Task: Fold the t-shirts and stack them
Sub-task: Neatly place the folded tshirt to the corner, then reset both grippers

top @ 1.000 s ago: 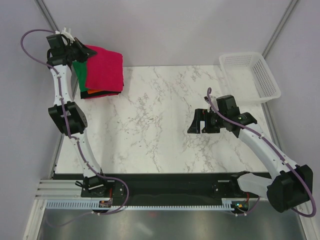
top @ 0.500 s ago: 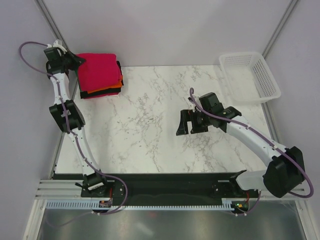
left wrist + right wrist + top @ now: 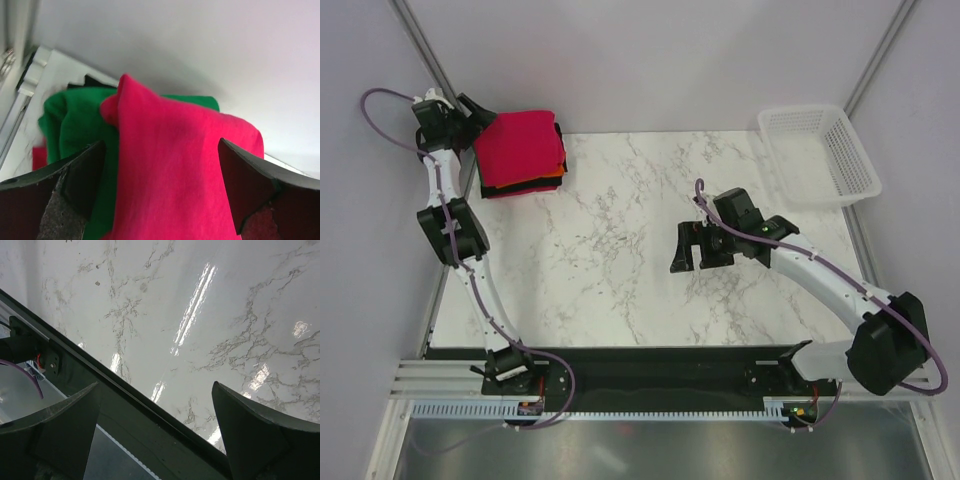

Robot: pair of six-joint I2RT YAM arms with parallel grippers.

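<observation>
Left tool (image 3: pixel 161 145): jaws spread around crimson-pink folded cloth t-shirt (image 3: pixel 520 145), far left.
Right tool (image 3: pixel 155 386): jaws spread, empty.
Left wrist view alone: green cloth t-shirt (image 3: pixel 75 125) beneath.

Top view: fixed, high behind the arm bases (image 3: pixel 505 368), looking down and forward; far enough to take in the whole desk (image 3: pixel 620 250).
Left wrist view: at the far-left corner, facing the stack of t-shirts (image 3: pixel 170 165) from very close, wall behind.
Right wrist view: mid-desk, tilted down toward the near edge; marble close, black rail (image 3: pixel 115 407) low in frame.
Shared: top and left wrist, the stack; top and right wrist, marble and rail.
</observation>
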